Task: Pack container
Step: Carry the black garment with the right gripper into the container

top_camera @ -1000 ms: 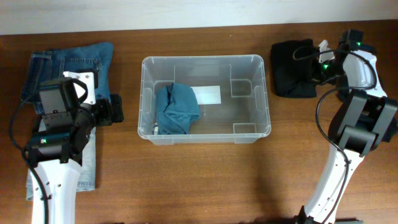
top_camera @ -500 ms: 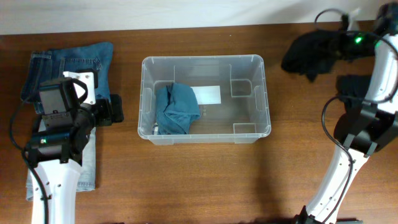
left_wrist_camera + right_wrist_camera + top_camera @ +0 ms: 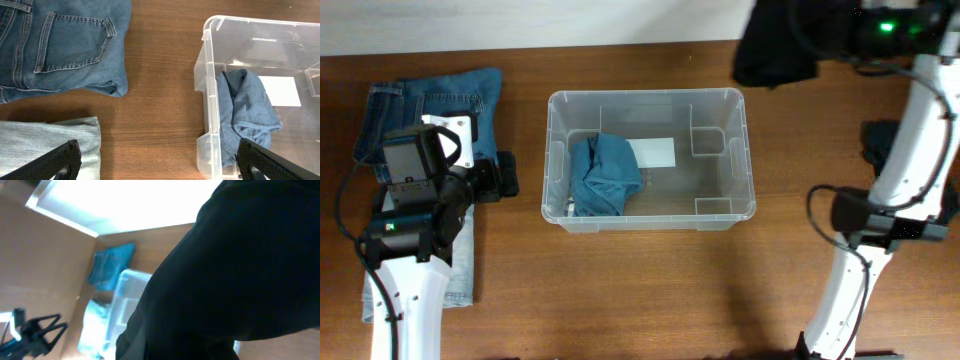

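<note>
Aloft, right gripper [image 3: 835, 30] clamped on black garment [image 3: 775, 45]; left gripper [image 3: 160, 162] spread wide.

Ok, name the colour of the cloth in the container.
Dusty blue cloth, best in left wrist view.

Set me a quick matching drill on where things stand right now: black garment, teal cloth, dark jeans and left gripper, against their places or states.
1. black garment
2. teal cloth
3. dark jeans
4. left gripper

A. inside the bin, at its left end
B. open, holding nothing
C. held up off the table
D. flat on the table, left of the bin

Pairs: 1-C, 2-A, 3-D, 4-B
</note>
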Motion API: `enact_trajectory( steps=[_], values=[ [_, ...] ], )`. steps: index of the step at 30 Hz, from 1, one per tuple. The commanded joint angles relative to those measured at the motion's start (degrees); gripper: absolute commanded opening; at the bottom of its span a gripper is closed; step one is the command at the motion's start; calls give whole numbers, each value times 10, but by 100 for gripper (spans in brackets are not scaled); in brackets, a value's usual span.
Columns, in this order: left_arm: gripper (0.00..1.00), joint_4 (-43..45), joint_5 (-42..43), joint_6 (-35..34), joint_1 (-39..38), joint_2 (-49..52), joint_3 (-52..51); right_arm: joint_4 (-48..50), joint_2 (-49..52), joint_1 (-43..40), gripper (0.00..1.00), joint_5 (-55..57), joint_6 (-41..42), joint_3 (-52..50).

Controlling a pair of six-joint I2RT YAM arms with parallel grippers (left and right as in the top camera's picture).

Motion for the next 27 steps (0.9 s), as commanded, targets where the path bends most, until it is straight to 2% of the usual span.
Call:
enact_trajectory(
  steps=[1, 8, 15, 21, 27],
  values=[
    [100, 2, -4, -6, 2, 2, 0, -3, -22, 67, 4, 33, 35, 9],
    [99, 2, -4, -6, 2, 2, 0, -4, -22, 204, 4, 214, 82, -8],
    [99, 2, -4, -6, 2, 2, 0, -3, -19, 314, 4, 301, 109, -63],
    [99, 2, -4, -6, 2, 2, 0, 13, -5, 371, 4, 311, 114, -125],
    [100, 2, -4, -6, 2, 2, 0, 83, -3, 407, 4, 277, 122, -218]
  ],
)
